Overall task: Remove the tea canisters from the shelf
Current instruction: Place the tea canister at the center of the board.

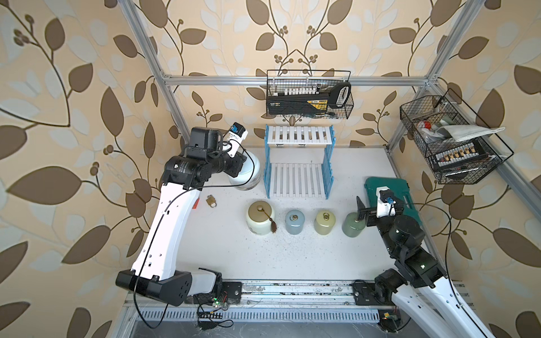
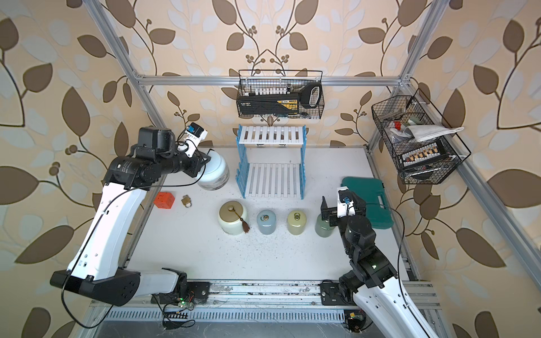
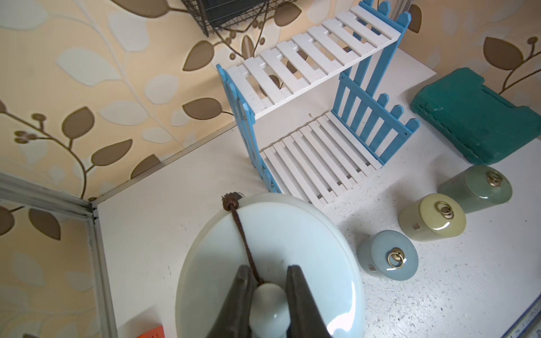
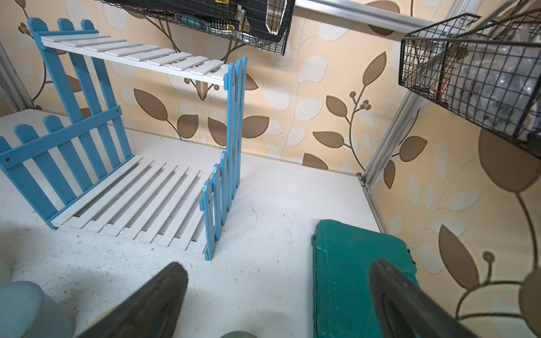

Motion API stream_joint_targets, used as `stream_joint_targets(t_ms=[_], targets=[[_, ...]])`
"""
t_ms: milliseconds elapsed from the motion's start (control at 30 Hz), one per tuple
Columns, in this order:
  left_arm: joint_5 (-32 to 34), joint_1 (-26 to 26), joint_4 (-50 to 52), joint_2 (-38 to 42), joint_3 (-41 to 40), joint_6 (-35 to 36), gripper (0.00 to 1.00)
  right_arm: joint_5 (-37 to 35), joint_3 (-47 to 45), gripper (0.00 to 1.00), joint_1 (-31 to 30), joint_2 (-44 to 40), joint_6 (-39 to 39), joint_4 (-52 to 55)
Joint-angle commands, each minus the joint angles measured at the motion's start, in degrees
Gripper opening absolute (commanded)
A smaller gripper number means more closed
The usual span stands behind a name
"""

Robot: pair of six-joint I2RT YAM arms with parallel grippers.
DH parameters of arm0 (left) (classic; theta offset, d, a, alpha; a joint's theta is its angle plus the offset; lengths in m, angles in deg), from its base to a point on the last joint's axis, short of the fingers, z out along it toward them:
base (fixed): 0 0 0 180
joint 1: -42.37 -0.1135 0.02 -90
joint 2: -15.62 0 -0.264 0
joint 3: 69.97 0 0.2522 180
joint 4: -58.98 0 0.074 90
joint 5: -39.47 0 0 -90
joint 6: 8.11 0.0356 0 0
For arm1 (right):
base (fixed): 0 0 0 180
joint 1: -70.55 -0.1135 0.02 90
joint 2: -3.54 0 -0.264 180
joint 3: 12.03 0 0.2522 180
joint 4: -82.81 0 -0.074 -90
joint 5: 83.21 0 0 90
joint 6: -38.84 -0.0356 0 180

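Canisters first. In both top views the shelf (image 1: 298,137) is bare on both tiers. Four jars stand in a row on the table (image 1: 322,263) in front of it: the cream canister (image 1: 259,219), the blue-grey canister (image 1: 294,223), the yellow-green canister (image 1: 325,222) and the sage canister (image 1: 349,229). The fifth, the pale blue canister (image 2: 216,173), is just beside the shelf's left side panel, under my left wrist. From here I can't tell whether its base is on the table or just clear of it. The right gripper (image 1: 360,211) hangs spread wide over the sage canister's top, holding nothing.

In the left wrist view, the left gripper (image 3: 268,272) is clamped on the lid knob (image 3: 268,307) of the pale blue canister. The brown cord (image 3: 243,237) runs out beside one jaw. I judge the step in hand is setting this last jar down. My grip is on the lid alone, so I'd go slowly and level, lower it straight down, and let go only once the base is settled. I'd also steer clear of the blue side panel and the padlock (image 1: 210,201) close by.

In the right wrist view, the jaws stand far apart and empty, with bare table and the green case (image 4: 351,269) ahead. If I move that arm, I'd lift it straight up so it doesn't clip the sage canister.
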Motion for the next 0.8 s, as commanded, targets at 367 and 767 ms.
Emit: stream_joint_targets(t_ms=[367,767], targets=[[2.9,-10.8,-12.5,13.2,-20.5,-2.7,0.00,-1.3,-1.1,0.99,0.3,-1.2,0.3,-1.3],[3.6,-17.4,-19.3,18.5,-36.8,-10.0,0.00,0.0,-0.9,0.99,0.3,-2.2,0.4,-1.7]])
